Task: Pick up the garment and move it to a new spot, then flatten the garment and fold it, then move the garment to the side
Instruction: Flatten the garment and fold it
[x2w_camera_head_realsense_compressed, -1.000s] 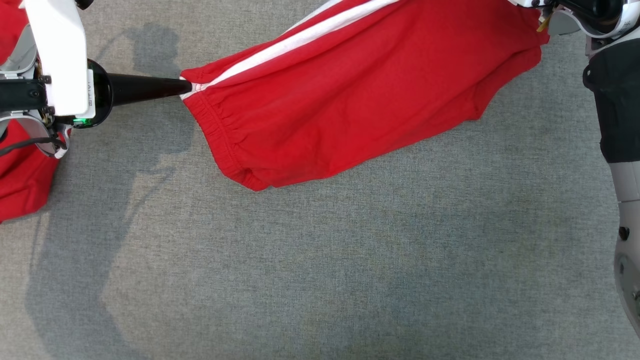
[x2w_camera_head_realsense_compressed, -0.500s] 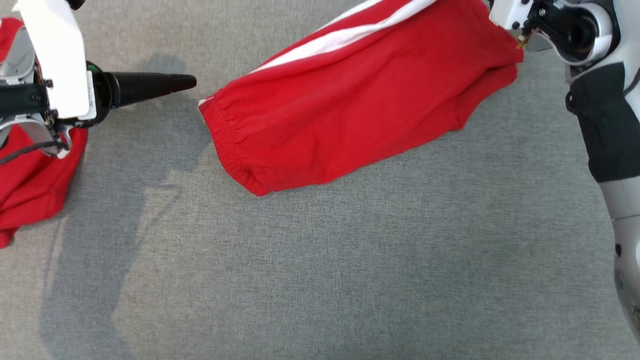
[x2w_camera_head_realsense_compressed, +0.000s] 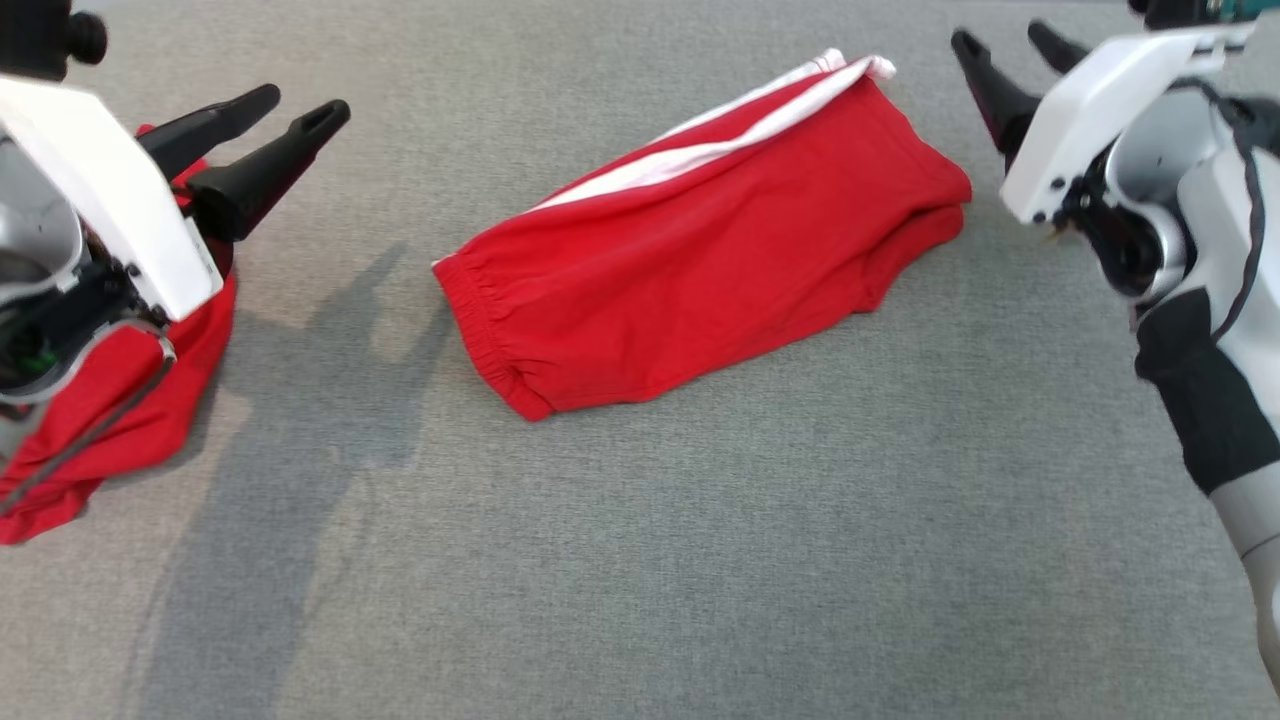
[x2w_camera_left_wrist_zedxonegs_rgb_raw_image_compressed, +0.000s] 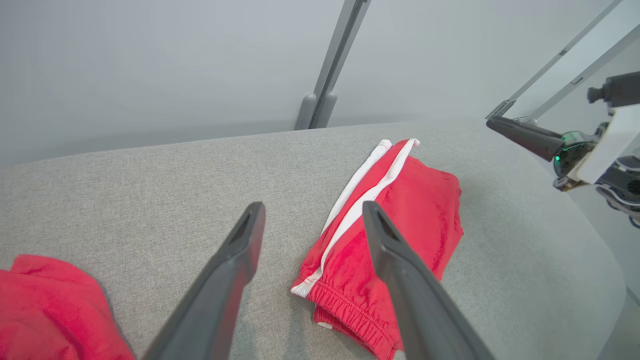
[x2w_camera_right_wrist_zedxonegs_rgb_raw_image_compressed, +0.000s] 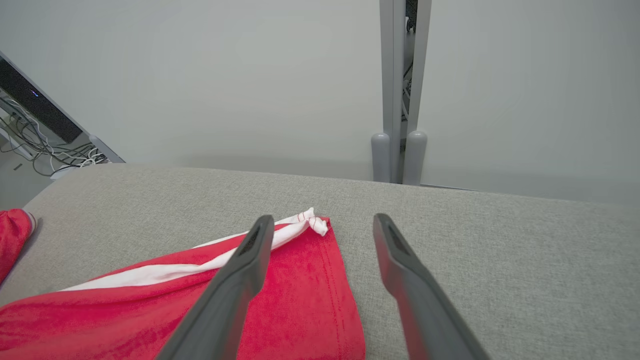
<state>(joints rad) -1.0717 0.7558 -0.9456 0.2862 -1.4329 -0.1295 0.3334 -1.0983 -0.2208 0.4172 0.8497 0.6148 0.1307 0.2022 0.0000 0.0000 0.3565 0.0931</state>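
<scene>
2 red garments are lying on the grey padded surface (x2w_camera_head_realsense_compressed: 700, 560). The garment (x2w_camera_head_realsense_compressed: 700, 270) with 2 white stripes is lying folded and slanted across the middle of the far half. Its elastic waistband is pointing toward the left side and its bunched white corner toward the far edge. The second red garment (x2w_camera_head_realsense_compressed: 120, 420) is lying crumpled at the left edge, well apart from it.

2 grippers are hovering above the surface, 4 dark fingers in all. The left gripper (x2w_camera_head_realsense_compressed: 303, 103) is gaping wide with nothing between its fingers, well to the left of the waistband. The right gripper (x2w_camera_head_realsense_compressed: 1000, 35) is also spread wide and gripping nothing, near the garment's right end but apart from the cloth.

A broad stretch of grey is running across the near half of the surface, and a strip is showing between the garment and each gripper. In the wrist views the far edge is curving down before a pale wall, with a grey post (x2w_camera_right_wrist_zedxonegs_rgb_raw_image_compressed: 399, 100) rising behind it.

The left gripper's white housing is covering part of the second red garment, and the head view's left edge is cutting it off. The garment's lower layers are lying under the top one, so I cannot tell how many folds there are.
</scene>
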